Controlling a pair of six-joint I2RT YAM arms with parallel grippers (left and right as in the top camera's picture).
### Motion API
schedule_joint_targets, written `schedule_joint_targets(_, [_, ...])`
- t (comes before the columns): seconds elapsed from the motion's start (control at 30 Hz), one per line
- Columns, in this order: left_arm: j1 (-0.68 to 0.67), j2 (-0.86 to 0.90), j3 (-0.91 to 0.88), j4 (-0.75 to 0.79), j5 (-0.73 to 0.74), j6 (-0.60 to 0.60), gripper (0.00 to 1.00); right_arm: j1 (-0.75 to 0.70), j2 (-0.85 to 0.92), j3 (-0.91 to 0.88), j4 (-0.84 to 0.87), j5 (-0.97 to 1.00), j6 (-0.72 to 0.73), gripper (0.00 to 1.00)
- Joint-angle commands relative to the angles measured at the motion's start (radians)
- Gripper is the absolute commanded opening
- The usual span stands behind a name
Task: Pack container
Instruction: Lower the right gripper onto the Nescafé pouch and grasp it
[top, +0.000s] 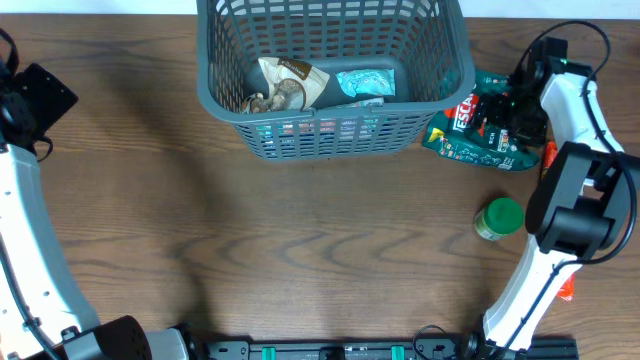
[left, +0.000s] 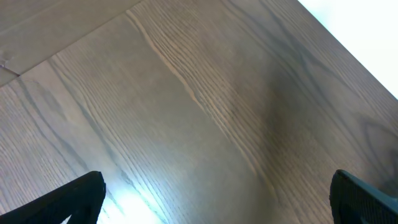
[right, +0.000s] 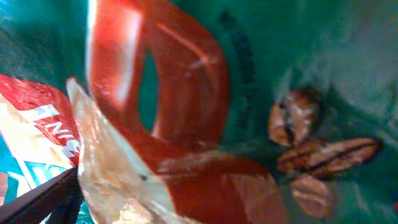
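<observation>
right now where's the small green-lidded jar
In the overhead view the small green-lidded jar sits on the wooden table's right side, nearer the robot than the green snack packets, beside the right arm.

The container (top: 335, 135) is slate grey with slotted lattice walls. Inside it lie a cream-and-brown printed packet (top: 285, 82) and a teal packet (top: 365, 83). Right of the container, a green packet (top: 462, 148) bears red-and-white lettering. The surface (top: 300, 240) is brown woodgrain.

The table (top: 300, 240) lies open left and front; container (top: 330, 135) blocks far centre, green packet (top: 470, 148) and jar (top: 499, 218) its right.
</observation>
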Motion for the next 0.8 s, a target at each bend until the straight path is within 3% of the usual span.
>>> schedule_joint_targets(0.0, [0.004,-0.001,-0.003,-0.003,-0.012,-0.006,0.99,0.012,0.079,-0.084,-0.015,0.035,-0.006,0.89])
schedule_joint_targets(0.1, [0.004,-0.001,-0.003,-0.003,-0.012,-0.006,0.99,0.012,0.079,-0.085,-0.018,0.036,-0.028,0.68])
schedule_joint_targets(0.27, [0.004,-0.001,-0.003,-0.003,-0.012,-0.006,0.99,0.012,0.079,-0.085,-0.030,0.039,-0.057,0.04])
schedule_joint_targets(0.43, [0.004,-0.001,-0.003,-0.003,-0.012,-0.006,0.99,0.012,0.079,-0.085,-0.045,0.040,-0.094,0.01])
schedule_joint_targets(0.77, [0.004,-0.001,-0.003,-0.003,-0.012,-0.006,0.99,0.012,0.078,-0.077,-0.067,0.069,-0.038,0.01])
